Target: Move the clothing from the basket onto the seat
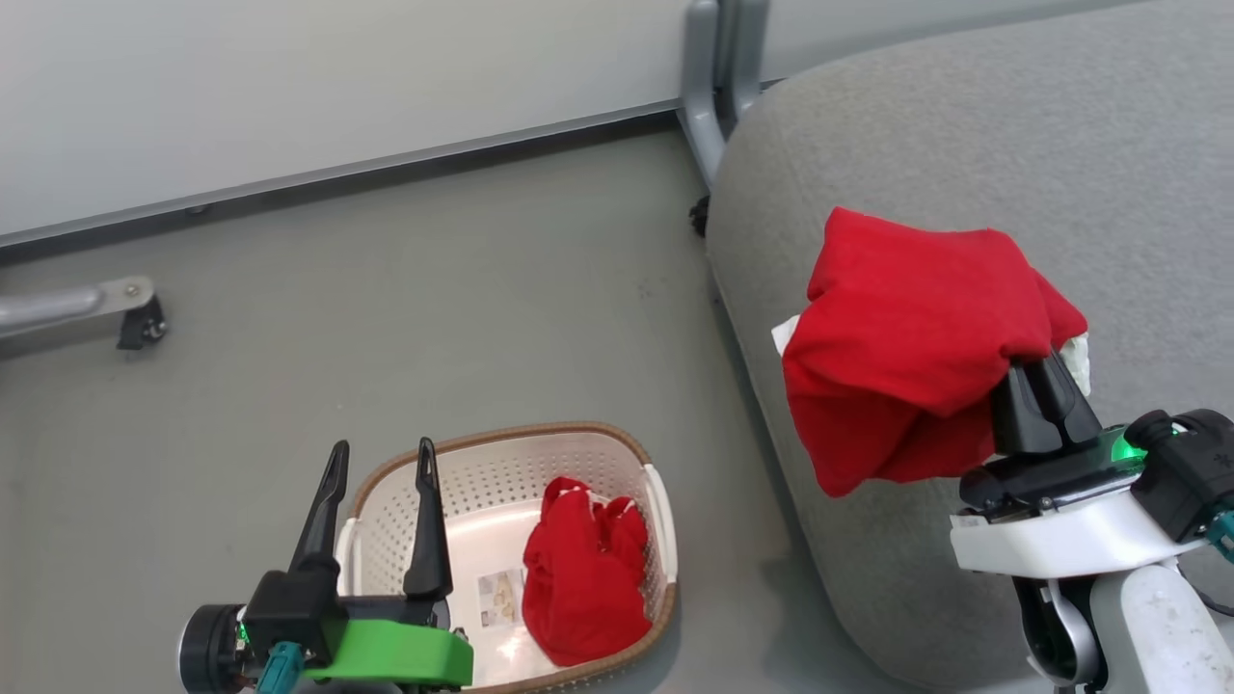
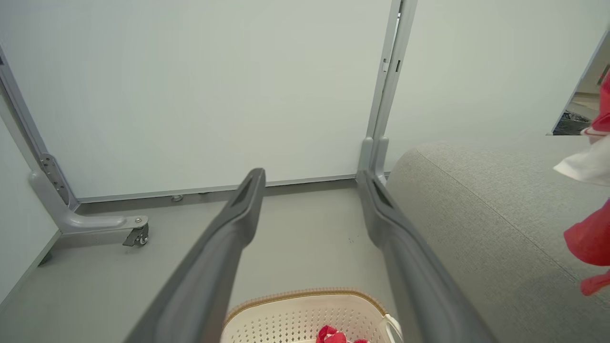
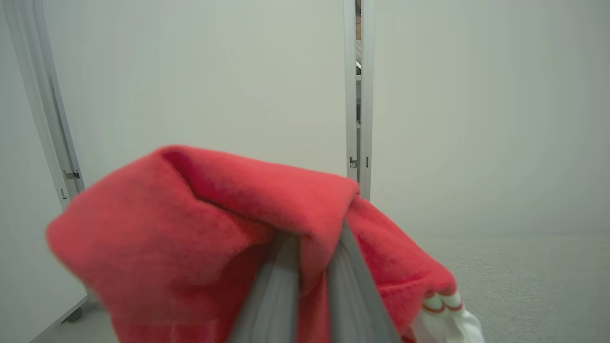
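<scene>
The right gripper's [image 1: 1039, 378] two dark fingers are clenched together on a fold of a red garment [image 1: 897, 337]. It drapes over their tips and is held up over the edge of the grey seat [image 1: 964, 145] nearest the basket [image 1: 598, 443], with a white panel showing at its side. The left gripper [image 1: 381, 458] hangs with fingers spread wide, grasping nothing, over the basket's left rim. A second red garment [image 1: 583, 578] lies bunched inside the basket against its right wall. The basket stands on the grey floor [image 1: 434, 289] near the seat.
</scene>
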Motion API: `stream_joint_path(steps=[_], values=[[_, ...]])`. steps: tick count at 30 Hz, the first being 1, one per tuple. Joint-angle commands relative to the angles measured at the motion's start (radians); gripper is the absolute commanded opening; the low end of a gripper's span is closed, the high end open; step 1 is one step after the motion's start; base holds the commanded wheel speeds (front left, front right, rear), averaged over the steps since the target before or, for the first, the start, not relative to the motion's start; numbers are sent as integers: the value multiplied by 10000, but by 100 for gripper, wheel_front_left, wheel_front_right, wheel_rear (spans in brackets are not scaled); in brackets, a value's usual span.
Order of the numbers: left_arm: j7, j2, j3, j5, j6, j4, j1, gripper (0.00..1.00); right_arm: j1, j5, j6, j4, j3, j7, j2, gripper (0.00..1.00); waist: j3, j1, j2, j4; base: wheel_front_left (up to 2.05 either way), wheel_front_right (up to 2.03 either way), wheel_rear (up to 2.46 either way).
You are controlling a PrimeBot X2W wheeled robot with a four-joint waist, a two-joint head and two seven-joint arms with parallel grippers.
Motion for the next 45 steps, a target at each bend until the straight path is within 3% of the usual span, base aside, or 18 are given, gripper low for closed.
stream_joint_path(steps=[1, 19, 31, 40, 45], values=[[5, 22, -25, 103, 2, 1, -225, 100, -95, -4, -4, -2, -58, -34, -14, 0, 153, 0, 0, -671, 0, 0, 0], [5, 37, -332, 566, -454, 380, -775, 100, 67, 69, -2, -18, -739, -34, 463, 0, 475, 0, 0, -4417, 0, 0, 0], [5, 38, -1121, 571, -1148, 1111, -1506, 100, 459, -197, -2, -454, -1665, -34, 788, 0, 664, 0, 0, -4643, 0, 0, 0], [5, 38, -1306, 656, -1137, 1163, -1580, 100, 440, -190, -2, -456, -1765, -34, 855, 0, 732, 0, 0, -4640, 0, 0, 0], [5, 38, -1196, 814, -1026, 1096, -1483, 100, -296, 0, -2, -420, -1731, -34, 446, 0, 1050, 0, 0, -4633, 0, 0, 0]])
